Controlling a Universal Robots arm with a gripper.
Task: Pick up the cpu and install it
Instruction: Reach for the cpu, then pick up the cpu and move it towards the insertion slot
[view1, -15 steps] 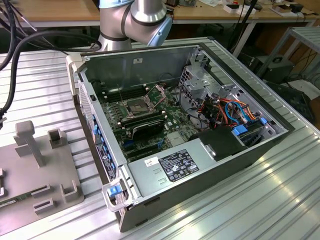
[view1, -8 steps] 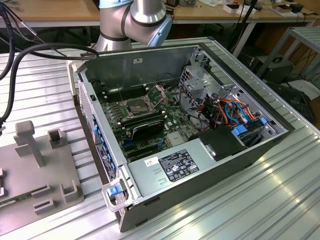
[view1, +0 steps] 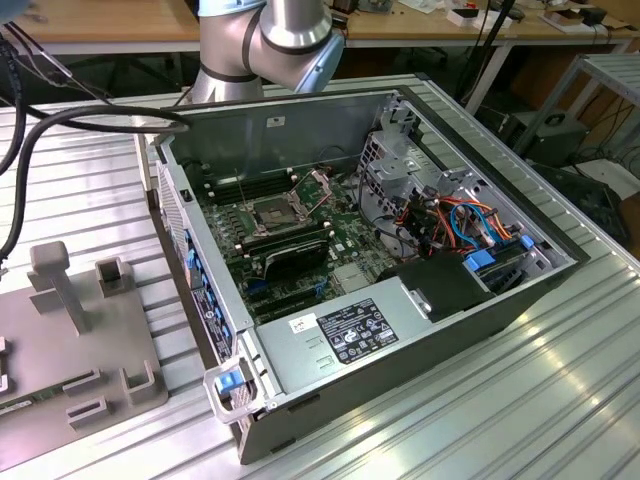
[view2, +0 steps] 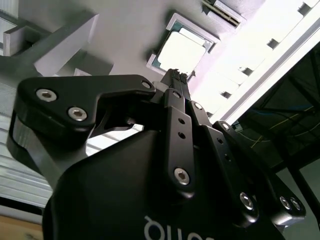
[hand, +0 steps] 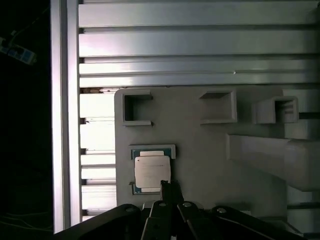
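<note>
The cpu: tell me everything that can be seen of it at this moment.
The cpu is a small, thin, square chip with a pale silvery metal face that looks bright in both wrist views. It lies flat and face up in a shallow framed pocket on the grey holder plate, which rests on the ribbed metal table. It has not been lifted. The gripper has its tips together above one edge of the chip. They do not touch it.
</note>
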